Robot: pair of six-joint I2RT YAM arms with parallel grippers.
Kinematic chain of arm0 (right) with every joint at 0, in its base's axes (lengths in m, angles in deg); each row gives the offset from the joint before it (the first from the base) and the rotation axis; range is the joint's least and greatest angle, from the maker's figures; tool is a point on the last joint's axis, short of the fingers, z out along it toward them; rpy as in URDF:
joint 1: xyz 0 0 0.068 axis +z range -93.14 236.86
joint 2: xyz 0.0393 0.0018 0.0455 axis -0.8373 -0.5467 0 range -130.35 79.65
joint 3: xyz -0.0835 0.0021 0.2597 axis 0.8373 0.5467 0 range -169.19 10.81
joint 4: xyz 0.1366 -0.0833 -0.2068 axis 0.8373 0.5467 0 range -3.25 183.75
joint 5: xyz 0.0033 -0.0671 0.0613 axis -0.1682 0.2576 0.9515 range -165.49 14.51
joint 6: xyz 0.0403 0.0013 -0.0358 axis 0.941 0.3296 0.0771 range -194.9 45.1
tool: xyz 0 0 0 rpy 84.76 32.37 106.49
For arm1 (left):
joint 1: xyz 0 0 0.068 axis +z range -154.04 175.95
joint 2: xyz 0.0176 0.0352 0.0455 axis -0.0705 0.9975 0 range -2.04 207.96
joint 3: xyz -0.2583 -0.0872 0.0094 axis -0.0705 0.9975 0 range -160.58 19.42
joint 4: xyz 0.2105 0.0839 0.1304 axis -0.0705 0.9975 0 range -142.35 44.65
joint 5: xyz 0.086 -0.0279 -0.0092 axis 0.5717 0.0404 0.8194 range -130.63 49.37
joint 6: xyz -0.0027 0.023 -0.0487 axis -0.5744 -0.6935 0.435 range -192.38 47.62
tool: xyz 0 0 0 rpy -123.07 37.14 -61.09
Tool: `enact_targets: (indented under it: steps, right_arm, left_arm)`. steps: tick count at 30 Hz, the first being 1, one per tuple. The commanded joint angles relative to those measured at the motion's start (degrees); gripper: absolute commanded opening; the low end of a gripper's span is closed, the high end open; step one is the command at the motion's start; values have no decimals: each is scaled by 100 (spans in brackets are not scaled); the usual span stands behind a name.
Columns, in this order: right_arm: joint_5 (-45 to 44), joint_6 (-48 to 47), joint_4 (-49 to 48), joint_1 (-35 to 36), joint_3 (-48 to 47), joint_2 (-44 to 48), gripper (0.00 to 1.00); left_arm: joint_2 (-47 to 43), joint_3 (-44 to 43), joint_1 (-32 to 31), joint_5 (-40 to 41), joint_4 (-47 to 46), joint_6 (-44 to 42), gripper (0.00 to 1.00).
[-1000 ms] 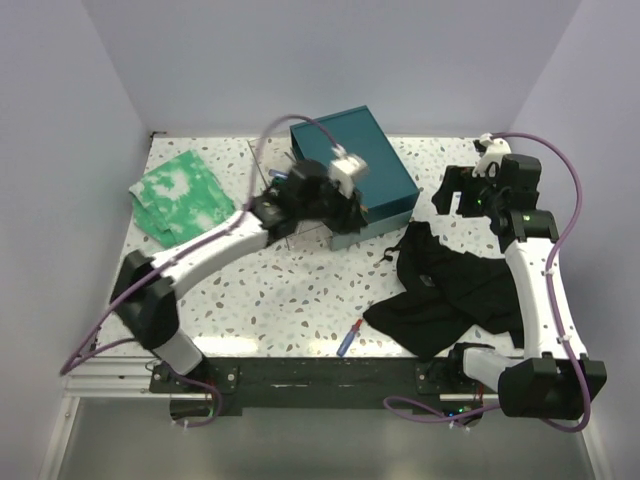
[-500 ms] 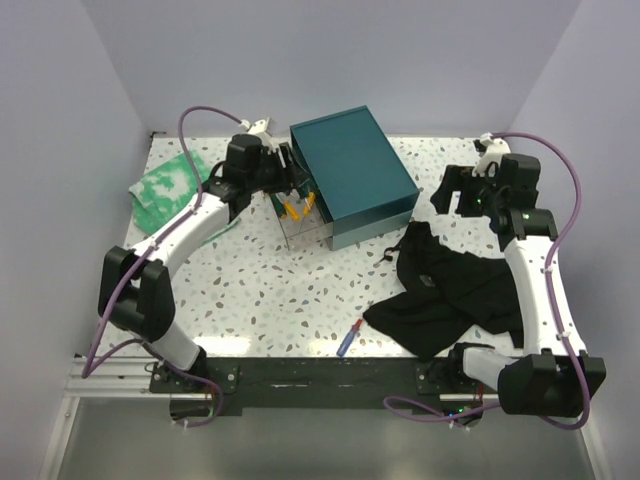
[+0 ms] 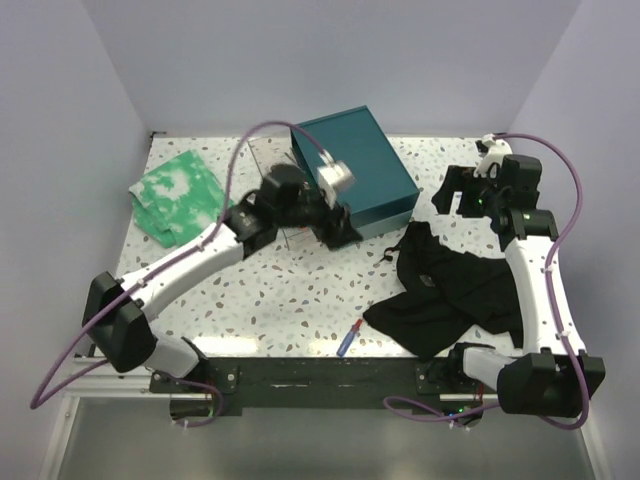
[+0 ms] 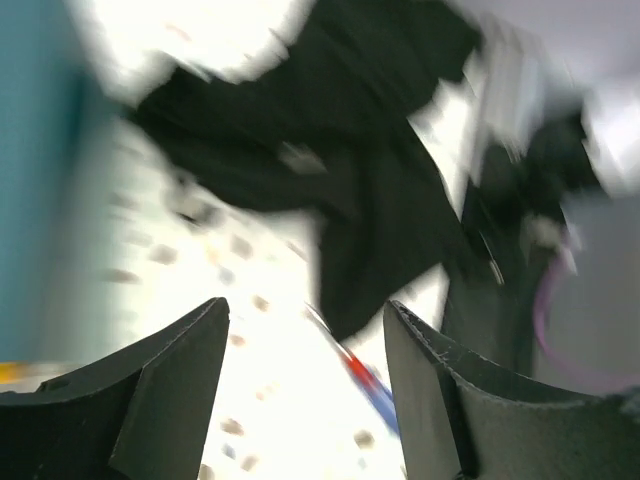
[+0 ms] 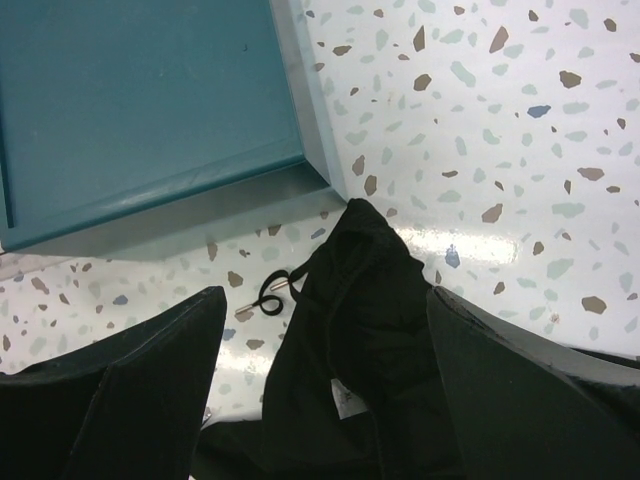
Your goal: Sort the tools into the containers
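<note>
Screwdriver (image 3: 347, 338) with the red-and-blue handle is down flat on the speckled tabletop (image 3: 260, 300), close to the front edge and just beside the near corner of the black cloth (image 3: 450, 290). It's the only 1 in plain sight from above.

The left arm is stretched across the middle. Its left tool (image 3: 340, 228) sits just beside the near wall of the teal box (image 3: 355, 170), and the arm covers most of the clear box (image 3: 296, 240), so I can't tell what's inside. From the left wrist everything is smeared, but the left tool (image 4: 305, 310) has its 2 fingers spread with nothing between them. Past them are the black cloth (image 4: 340, 180) and a red-and-blue streak, the screwdriver (image 4: 362, 378).

Over on the right, the right tool (image 3: 457, 200) hangs above the far end of the black cloth. The right wrist view is sharp: the right tool (image 5: 325, 300) is wide apart and empty, with the cloth (image 5: 350, 330) below and the teal box (image 5: 140, 100) corner just beyond. The green-white cloth (image 3: 180, 195) lies far left, well apart.
</note>
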Motion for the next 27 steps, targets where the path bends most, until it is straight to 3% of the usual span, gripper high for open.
enact_targets:
  steps: [1,6,11,14,22,27]
  right_arm:
    - [166,89,-157,-28,-177,-102,85]
    - [166,71,-175,-19,-125,-146,85]
    - [192,89,-166,-19,-124,-234,85]
    - [201,98,-183,-19,-160,-251,85]
    - [289,177,-210,-28,-107,-296,85]
    - [210,133,-174,-19,-125,-182,85]
  left_arm:
    - [-50,683,-942,-355,1348,-1948,67]
    - [309,1114,-1497,331,1463,-2898,67]
    - [882,1395,-2049,410,1139,-2284,65]
    - [900,1756,-2218,665,436,-1688,65]
    - [1831,1221,-2437,1263,408,-166,68]
    - [2322,1071,-2833,2562,680,124,65]
